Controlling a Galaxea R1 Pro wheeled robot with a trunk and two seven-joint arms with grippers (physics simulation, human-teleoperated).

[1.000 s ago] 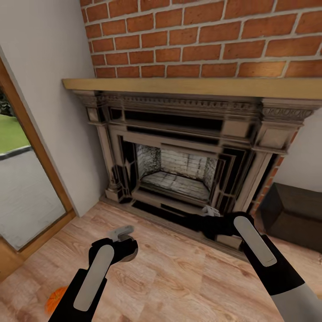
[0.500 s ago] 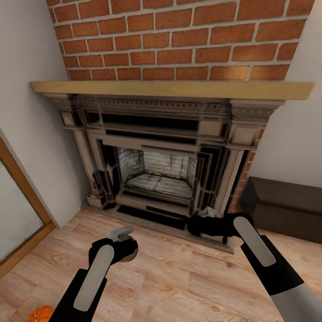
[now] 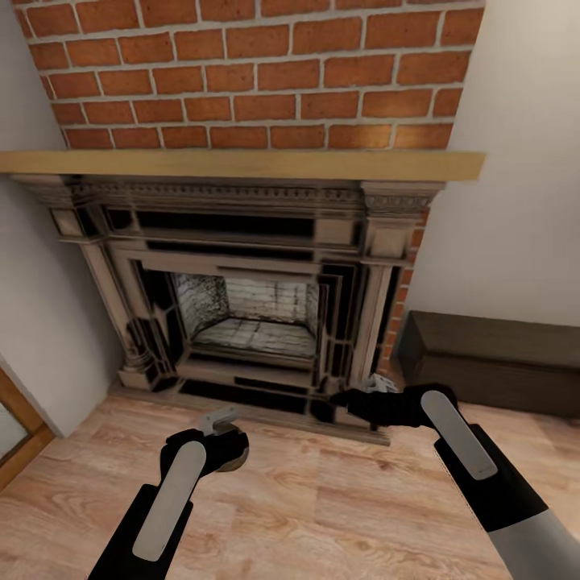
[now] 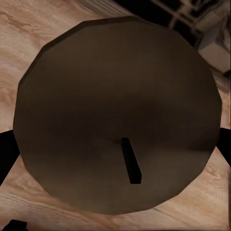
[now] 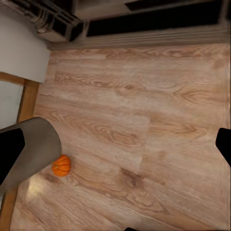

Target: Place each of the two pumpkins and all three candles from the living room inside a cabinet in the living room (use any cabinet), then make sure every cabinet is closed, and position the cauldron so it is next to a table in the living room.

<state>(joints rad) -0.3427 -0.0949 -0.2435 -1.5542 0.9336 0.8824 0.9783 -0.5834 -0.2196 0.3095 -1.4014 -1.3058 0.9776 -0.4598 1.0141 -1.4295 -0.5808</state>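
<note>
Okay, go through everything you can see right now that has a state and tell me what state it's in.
left gripper: shut on a candle
candle: held, wick end facing the wrist camera
right gripper: open, empty
pumpkin: loose on the wood floor, not held
cabinet: no drawer seen open on the part in view
fireplace: unlit, hearth bare

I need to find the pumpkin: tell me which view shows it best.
The right wrist view: the pumpkin sits whole on the wood floor, beside a grey arm part. The head view looks at the fireplace instead; the left wrist view faces a dark round object.
</note>
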